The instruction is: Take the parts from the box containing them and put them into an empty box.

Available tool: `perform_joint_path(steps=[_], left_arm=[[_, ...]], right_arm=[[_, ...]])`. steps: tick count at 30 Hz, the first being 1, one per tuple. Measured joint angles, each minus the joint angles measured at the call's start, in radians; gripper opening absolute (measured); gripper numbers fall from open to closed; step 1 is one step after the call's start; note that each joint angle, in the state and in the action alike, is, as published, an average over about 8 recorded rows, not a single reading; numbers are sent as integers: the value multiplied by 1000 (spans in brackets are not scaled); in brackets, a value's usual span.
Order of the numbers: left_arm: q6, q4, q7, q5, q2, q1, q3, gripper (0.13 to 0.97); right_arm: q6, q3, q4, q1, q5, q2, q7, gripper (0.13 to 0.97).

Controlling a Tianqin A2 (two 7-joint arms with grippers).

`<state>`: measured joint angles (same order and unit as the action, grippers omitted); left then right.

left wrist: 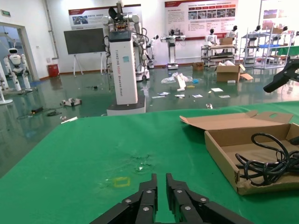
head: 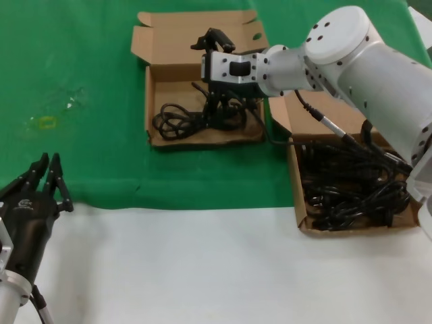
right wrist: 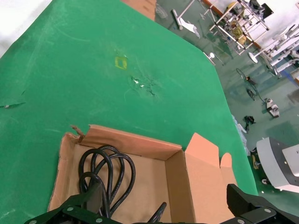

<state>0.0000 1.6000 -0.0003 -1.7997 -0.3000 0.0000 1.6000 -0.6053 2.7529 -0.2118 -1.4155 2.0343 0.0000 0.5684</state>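
Note:
The wavy-fronted cardboard box (head: pixel 165 75) lies at the back centre with its lid open. One looped black cord (head: pixel 177 119) lies inside it. My right gripper (head: pixel 220 112) hangs open just over this box, jaws wide apart above the cord. In the right wrist view the cord (right wrist: pixel 105 171) lies on the box floor (right wrist: pixel 154 182) below the gripper (right wrist: pixel 159 215). The straight-fronted box (head: pixel 301 217) at the right holds several tangled black cords (head: pixel 351 183). My left gripper (head: pixel 49 169) is parked at the near left, fingers almost together, holding nothing.
A green cloth (head: pixel 81 61) covers the far half of the table; the near half is bare white (head: pixel 202 270). A yellow mark (head: pixel 46 123) sits on the cloth at the left. The left wrist view shows its gripper (left wrist: pixel 161 184) and the wavy box (left wrist: pixel 223 150).

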Motion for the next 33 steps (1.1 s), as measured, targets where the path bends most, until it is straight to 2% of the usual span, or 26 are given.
perform_joint_path(steps=[4, 7, 11, 19, 20, 28, 32, 33], left_arm=[[0, 0, 0, 0, 0, 0, 0, 206], [0, 0, 0, 0, 0, 0, 0, 235], [0, 0, 0, 0, 0, 0, 0, 235], [0, 0, 0, 0, 0, 0, 0, 386], [0, 0, 0, 0, 0, 0, 0, 386], [0, 0, 0, 0, 0, 0, 0, 606], [0, 0, 0, 0, 0, 0, 0, 606], [0, 0, 0, 0, 0, 0, 0, 630]], right_arm=[[0, 0, 0, 0, 0, 0, 0, 943], [3, -5, -6, 7, -1, 1, -2, 943], [16, -30, -36, 37, -6, 8, -14, 952], [68, -130, -157, 160, -26, 34, -64, 966], [76, -145, -175, 179, -30, 38, -71, 966], [140, -267, -321, 328, -54, 69, -131, 966], [172, -328, -395, 403, -67, 85, -162, 966], [180, -344, -414, 422, -70, 89, -169, 966]])
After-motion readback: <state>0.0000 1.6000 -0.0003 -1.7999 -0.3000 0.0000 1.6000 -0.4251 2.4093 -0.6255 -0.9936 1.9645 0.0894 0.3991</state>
